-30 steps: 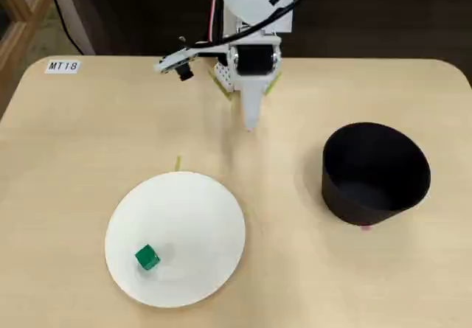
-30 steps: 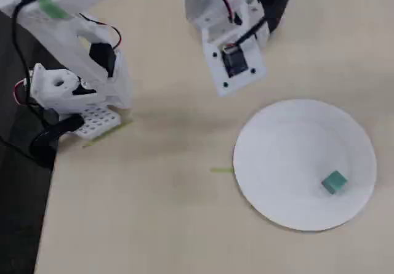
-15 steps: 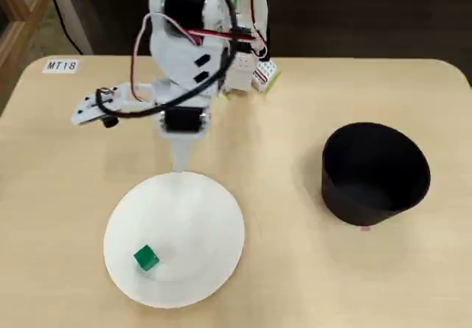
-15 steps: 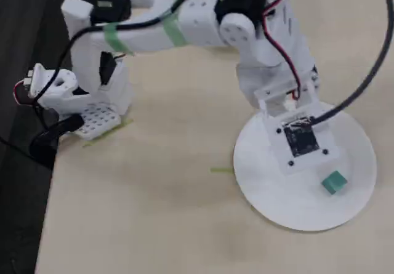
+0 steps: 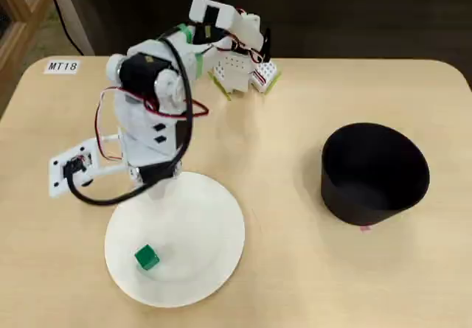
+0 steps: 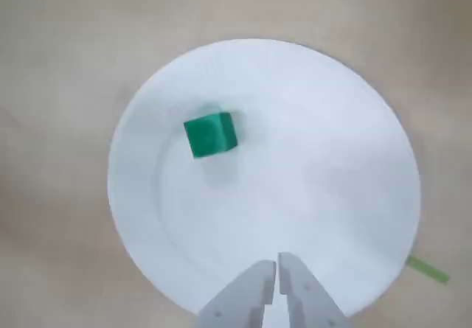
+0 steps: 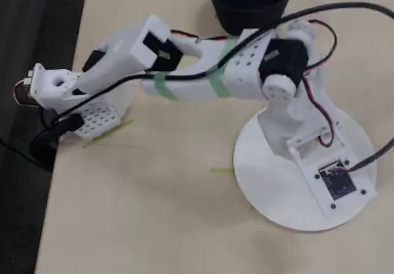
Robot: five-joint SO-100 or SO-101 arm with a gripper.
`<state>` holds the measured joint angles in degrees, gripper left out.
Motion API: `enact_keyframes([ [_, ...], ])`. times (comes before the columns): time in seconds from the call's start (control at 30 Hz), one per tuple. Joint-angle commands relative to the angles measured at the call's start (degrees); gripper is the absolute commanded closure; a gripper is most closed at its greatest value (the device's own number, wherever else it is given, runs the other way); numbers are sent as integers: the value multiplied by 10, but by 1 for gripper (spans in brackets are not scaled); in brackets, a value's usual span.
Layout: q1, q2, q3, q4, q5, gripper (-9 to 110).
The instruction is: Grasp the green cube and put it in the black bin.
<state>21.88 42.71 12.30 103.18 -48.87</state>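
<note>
While the green cube (image 5: 147, 257) lies loose on the white plate (image 5: 214, 250), toward its lower-left rim in a fixed view, the gripper (image 6: 277, 267) hangs above the plate's opposite edge, well apart from the cube; in the wrist view its two pale fingers (image 6: 247, 295) are pressed together and hold nothing; the black bin (image 5: 375, 173) stands apart on the tan table (image 5: 295, 269), right of the plate

Two high fixed cameras and a downward wrist camera share the plate (image 6: 354, 121)
</note>
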Motion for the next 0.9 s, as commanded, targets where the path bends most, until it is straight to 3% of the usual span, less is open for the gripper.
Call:
enact_keyframes([
  [0.0, 1, -42, -87, 2, -8, 102],
  [0.33, -19, -158, -236, 2, -33, 102],
  [0.67, -30, -192, -258, -16, -17, 101],
  [0.87, -28, -233, -308, -16, -13, 85],
])
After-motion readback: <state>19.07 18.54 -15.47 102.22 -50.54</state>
